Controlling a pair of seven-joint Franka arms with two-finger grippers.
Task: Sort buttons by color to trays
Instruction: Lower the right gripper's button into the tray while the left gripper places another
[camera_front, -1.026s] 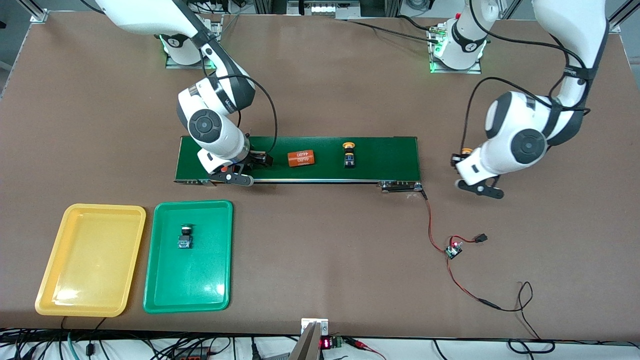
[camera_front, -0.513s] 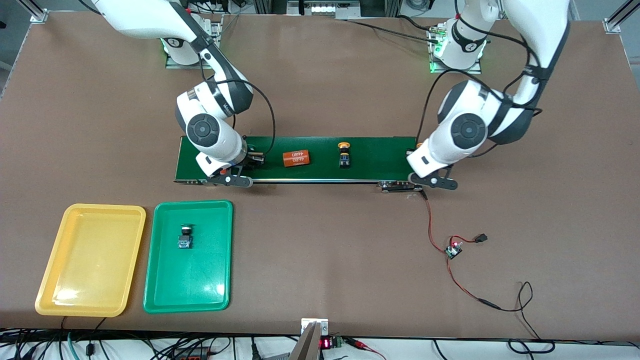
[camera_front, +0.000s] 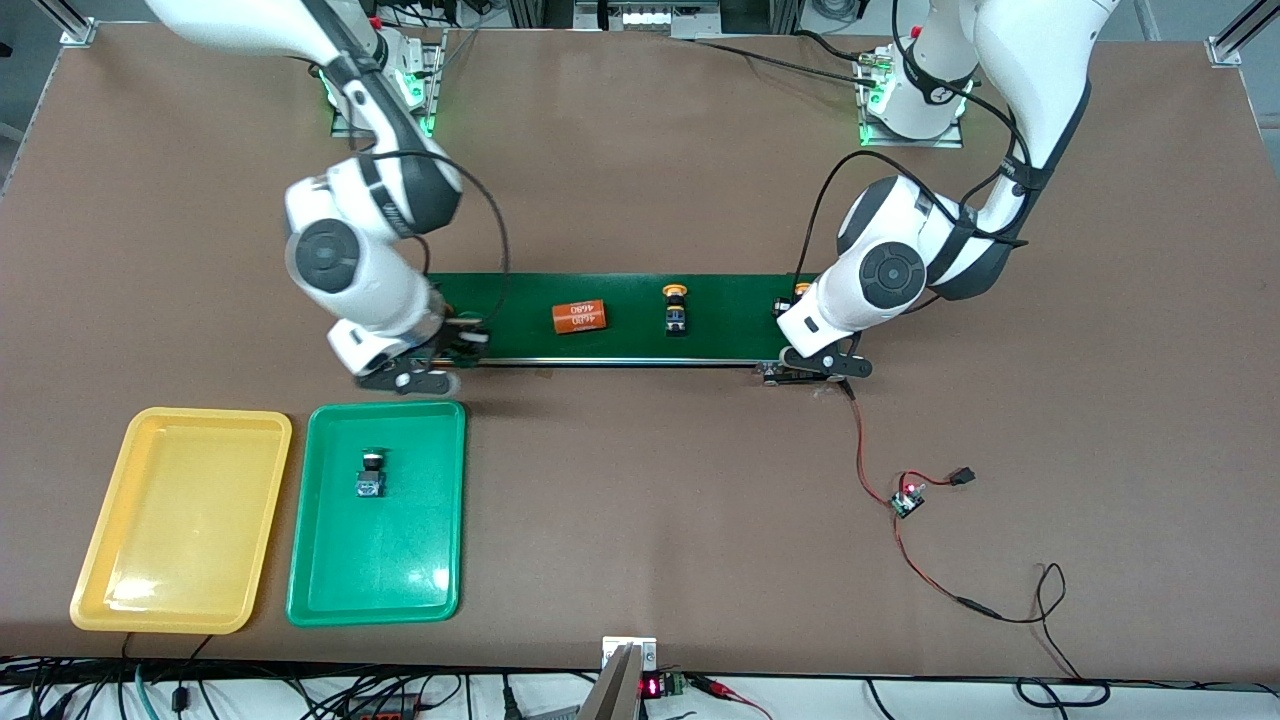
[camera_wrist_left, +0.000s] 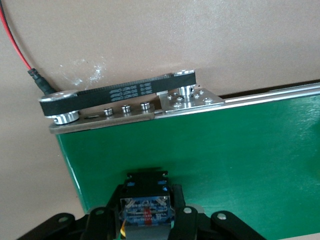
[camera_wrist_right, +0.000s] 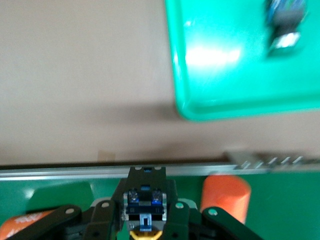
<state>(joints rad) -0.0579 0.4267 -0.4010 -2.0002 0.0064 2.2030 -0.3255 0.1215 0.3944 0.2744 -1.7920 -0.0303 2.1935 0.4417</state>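
Brown table (camera_front: 650, 520): 2 trays (camera_front: 180, 520), conveyor (camera_front: 730, 320), wiring (camera_front: 905, 495).

White arms, dark joints, black cables

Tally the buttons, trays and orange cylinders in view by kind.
Buttons: 4, one in the green tray, one on the belt, one in the left gripper, one in the right gripper.
Trays: 2, green tray and yellow tray.
Orange cylinders: 2, on the belt.
Total: 8.
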